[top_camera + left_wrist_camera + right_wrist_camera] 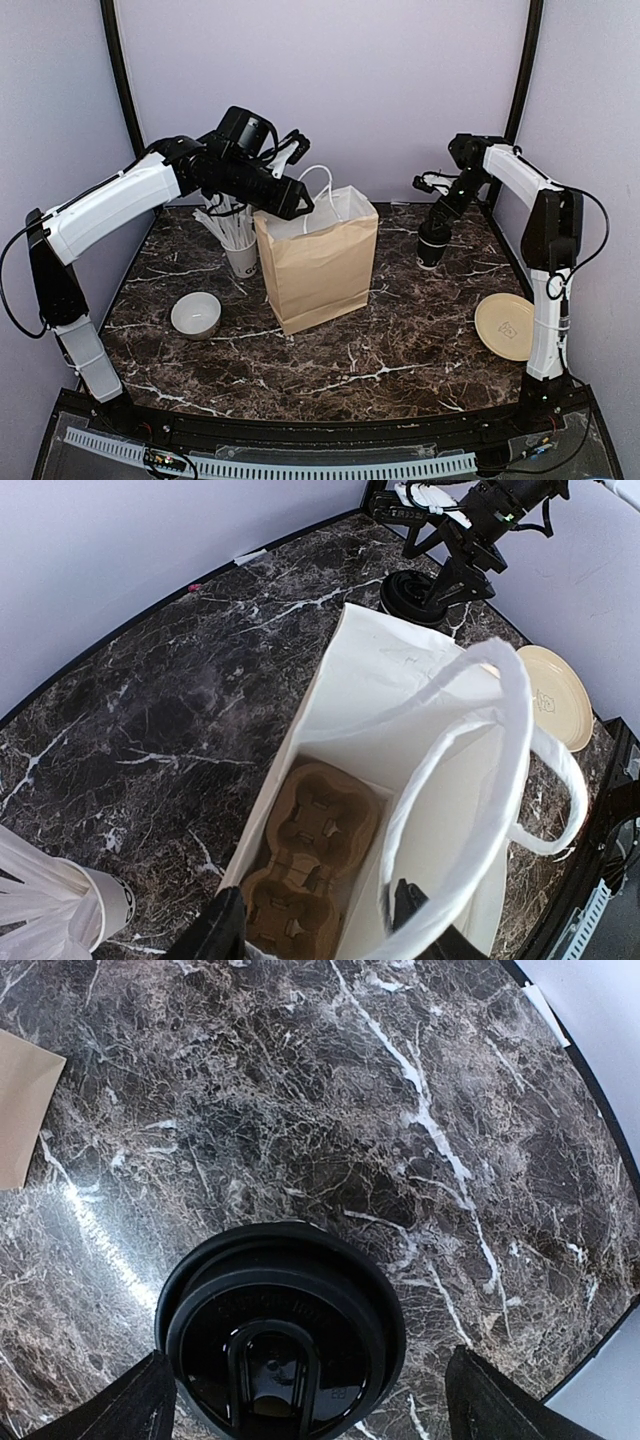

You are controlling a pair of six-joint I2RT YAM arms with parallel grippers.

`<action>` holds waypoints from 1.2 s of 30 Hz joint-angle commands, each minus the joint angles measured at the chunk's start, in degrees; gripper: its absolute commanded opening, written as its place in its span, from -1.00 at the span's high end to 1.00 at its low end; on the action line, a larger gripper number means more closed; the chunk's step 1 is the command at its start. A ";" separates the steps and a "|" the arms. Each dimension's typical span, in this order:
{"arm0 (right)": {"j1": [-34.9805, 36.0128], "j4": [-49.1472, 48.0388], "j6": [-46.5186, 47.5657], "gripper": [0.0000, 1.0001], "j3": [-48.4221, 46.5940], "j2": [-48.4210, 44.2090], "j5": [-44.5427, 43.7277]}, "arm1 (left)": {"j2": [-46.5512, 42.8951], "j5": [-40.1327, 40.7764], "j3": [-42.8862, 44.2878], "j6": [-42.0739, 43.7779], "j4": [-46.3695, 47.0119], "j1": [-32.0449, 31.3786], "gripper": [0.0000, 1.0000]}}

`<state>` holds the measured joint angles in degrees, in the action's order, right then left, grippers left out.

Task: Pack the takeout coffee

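Note:
The takeout coffee, a small black cup with a round black lid, stands at the back right of the table. It also shows in the left wrist view. My right gripper hangs just above it, open, with one finger on each side of the lid. The brown paper bag stands open in the middle, white inside, with a brown cup carrier on its bottom. My left gripper is open and empty over the bag's mouth, next to a white handle.
A white cup of white sticks stands just left of the bag. A white bowl sits at the front left. A cream plate lies at the right edge, near the right arm's base. Walls close the back and sides.

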<state>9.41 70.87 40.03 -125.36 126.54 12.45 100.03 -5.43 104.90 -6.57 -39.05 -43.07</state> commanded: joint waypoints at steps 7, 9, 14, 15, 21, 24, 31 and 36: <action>1.56 1.49 -0.44 -0.88 -0.99 1.10 -1.32 | -3.37 -0.28 -0.96 1.00 0.35 0.01 -0.07; 1.83 1.52 -0.57 -0.86 -0.79 1.31 -2.16 | -3.38 -0.38 -0.95 1.09 0.19 0.06 -0.07; 2.60 2.16 -0.33 -0.79 0.56 1.09 -3.91 | -3.43 -0.29 -1.04 1.27 -0.12 0.06 -0.07; 2.63 2.48 -0.23 -0.77 0.70 1.08 -3.99 | -3.39 -0.28 -1.07 1.29 -0.14 0.02 -0.07; 2.81 5.06 -0.15 -0.56 0.45 0.97 -4.04 | -3.12 -0.88 -0.97 1.61 -0.04 0.04 -0.07; 2.81 6.33 -0.21 -0.38 1.01 0.42 -4.36 | -2.77 -1.23 -0.58 2.00 -0.18 0.02 -0.07; 3.02 6.97 -0.23 -0.22 4.72 -6.69 -1.74 | -2.43 -4.69 0.35 3.92 -0.18 0.09 -0.02; 3.16 5.19 0.87 -0.12 8.73 -15.79 4.35 | -3.15 -9.26 0.19 5.34 1.28 0.09 0.32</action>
<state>12.03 76.25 40.12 -118.21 119.94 11.14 99.68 -9.74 104.57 -3.36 -39.03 -43.07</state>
